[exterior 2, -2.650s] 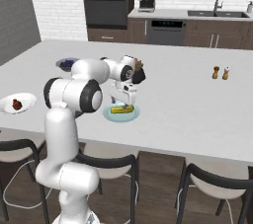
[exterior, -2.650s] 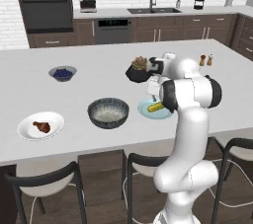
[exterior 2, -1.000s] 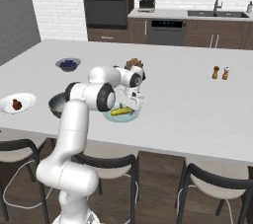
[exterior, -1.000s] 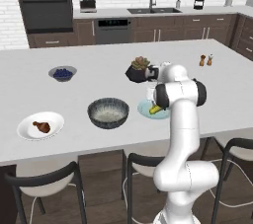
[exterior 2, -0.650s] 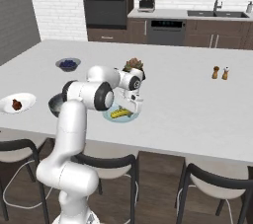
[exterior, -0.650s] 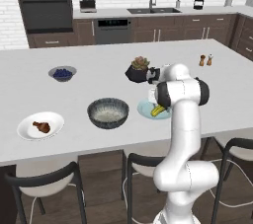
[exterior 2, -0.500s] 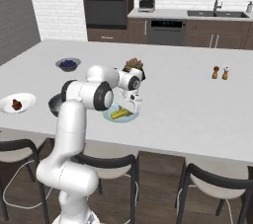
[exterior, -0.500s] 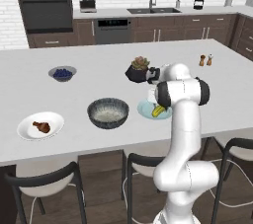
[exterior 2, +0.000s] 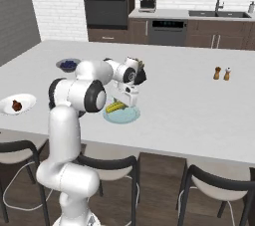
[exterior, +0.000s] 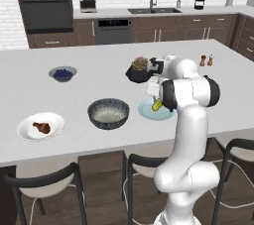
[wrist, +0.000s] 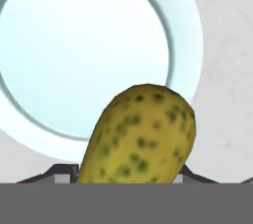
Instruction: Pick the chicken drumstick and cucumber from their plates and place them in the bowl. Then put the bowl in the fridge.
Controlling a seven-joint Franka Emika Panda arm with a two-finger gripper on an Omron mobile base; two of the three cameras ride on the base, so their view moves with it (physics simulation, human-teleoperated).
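Observation:
The yellow-green cucumber is clamped between the fingers of my gripper, which is shut on it just above the pale blue-green plate. From the base views, the gripper holds the cucumber low over that plate, right of the dark speckled bowl. The chicken drumstick lies on the white plate at the counter's near left, seen again as drumstick and plate. The fridge is out of view.
A small bowl of blue berries sits at the back left. A dark pot with a succulent stands right behind the blue-green plate. Salt and pepper shakers are at the far right. Stools line the near counter edge.
The fingers have closed onto the cucumber, and it now sits tilted in the grip just over the plate. The arm has barely shifted.

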